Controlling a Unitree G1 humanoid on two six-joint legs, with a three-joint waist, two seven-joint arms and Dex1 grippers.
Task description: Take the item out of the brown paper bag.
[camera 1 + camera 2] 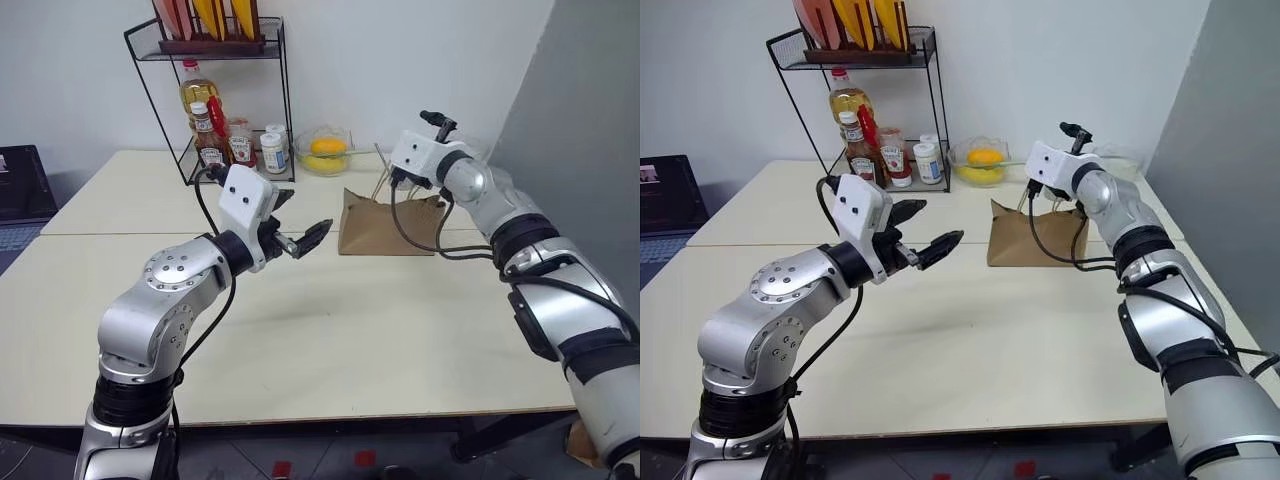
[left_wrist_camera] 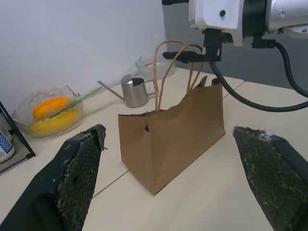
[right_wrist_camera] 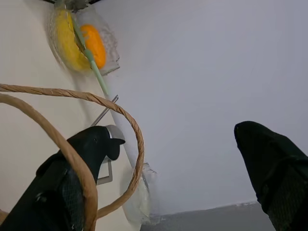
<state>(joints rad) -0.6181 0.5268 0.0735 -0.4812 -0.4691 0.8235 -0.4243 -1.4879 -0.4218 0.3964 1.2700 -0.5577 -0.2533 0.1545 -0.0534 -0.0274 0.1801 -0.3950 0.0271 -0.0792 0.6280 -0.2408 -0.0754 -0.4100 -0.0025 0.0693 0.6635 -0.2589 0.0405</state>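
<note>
Reaching for the bag handles

The bag (image 1: 385, 225) stands upright on the desk (image 1: 330, 340) at my 1 o'clock, and the item must be inside, hidden from me. My right hand (image 2: 185, 54) hangs wide at the cord handles (image 2: 168, 67), one loop across a finger (image 3: 72, 187), nothing gripped. My left hand (image 1: 923, 232) waits wide at 11 o'clock. Next, I judge: pinch a handle, spread the mouth, then dip in
</note>
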